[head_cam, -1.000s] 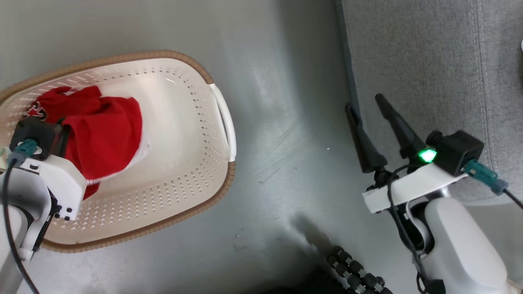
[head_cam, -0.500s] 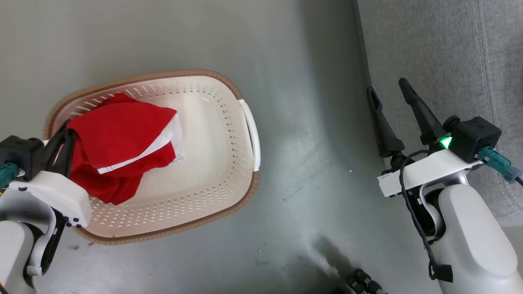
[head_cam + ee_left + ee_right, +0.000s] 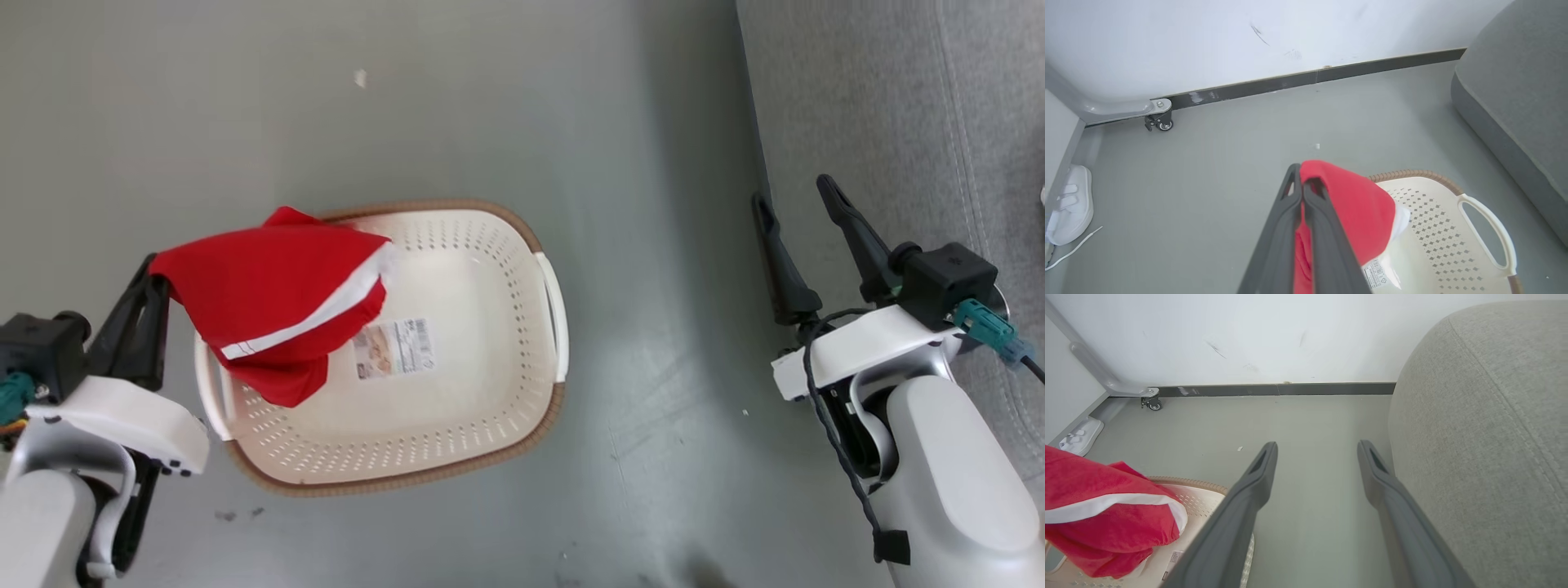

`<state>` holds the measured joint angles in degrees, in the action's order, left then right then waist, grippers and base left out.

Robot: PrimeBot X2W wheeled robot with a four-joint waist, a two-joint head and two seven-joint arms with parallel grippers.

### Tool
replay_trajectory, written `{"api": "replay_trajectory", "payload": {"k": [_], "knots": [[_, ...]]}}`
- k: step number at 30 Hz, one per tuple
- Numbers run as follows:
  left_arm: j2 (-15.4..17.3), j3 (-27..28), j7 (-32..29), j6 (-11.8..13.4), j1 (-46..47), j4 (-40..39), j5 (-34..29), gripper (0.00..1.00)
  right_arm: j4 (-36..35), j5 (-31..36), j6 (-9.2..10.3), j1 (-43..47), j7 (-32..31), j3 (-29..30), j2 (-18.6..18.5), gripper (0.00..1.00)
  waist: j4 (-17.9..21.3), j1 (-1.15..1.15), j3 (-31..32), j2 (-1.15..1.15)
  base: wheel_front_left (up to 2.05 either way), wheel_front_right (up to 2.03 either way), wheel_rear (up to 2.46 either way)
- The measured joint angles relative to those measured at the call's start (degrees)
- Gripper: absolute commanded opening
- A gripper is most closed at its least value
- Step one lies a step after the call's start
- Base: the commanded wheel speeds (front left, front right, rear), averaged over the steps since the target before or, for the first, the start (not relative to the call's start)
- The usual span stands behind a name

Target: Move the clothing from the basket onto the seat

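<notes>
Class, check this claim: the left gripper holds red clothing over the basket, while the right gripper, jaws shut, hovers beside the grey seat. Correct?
Not quite. The right wrist view shows the right gripper with jaws open, beside the grey seat. The left gripper holds red clothing over the basket.

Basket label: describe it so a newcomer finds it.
Beside the grey fabric sofa, a cream perforated plastic basket stands on the floor. On its bottom, near the hanging red fabric garment, lies a small rectangular sticker, the only printed patch.

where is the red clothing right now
The clothing hangs at the head view's left, pinched in the left gripper, over the basket's left end.
</notes>
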<state>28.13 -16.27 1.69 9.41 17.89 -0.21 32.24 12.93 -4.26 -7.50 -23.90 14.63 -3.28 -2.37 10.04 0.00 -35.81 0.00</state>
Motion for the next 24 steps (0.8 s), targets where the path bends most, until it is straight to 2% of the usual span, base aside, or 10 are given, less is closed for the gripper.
{"api": "replay_trajectory", "payload": {"k": [9,24], "knots": [[-2.4,-0.2,2.5,-0.3,-4.2,-1.0,1.1,0.00,2.4,1.8,0.00,2.3,0.0,2.3,-0.1,1.00,-3.3,0.00,7.2,0.00,0.00,0.00,0.00],[-3.3,-0.9,2.8,0.6,-8.2,-2.4,1.5,0.00,5.4,3.8,0.00,9.5,0.0,6.0,-0.1,1.00,-7.7,0.00,19.0,0.00,0.00,0.00,0.00]]}}
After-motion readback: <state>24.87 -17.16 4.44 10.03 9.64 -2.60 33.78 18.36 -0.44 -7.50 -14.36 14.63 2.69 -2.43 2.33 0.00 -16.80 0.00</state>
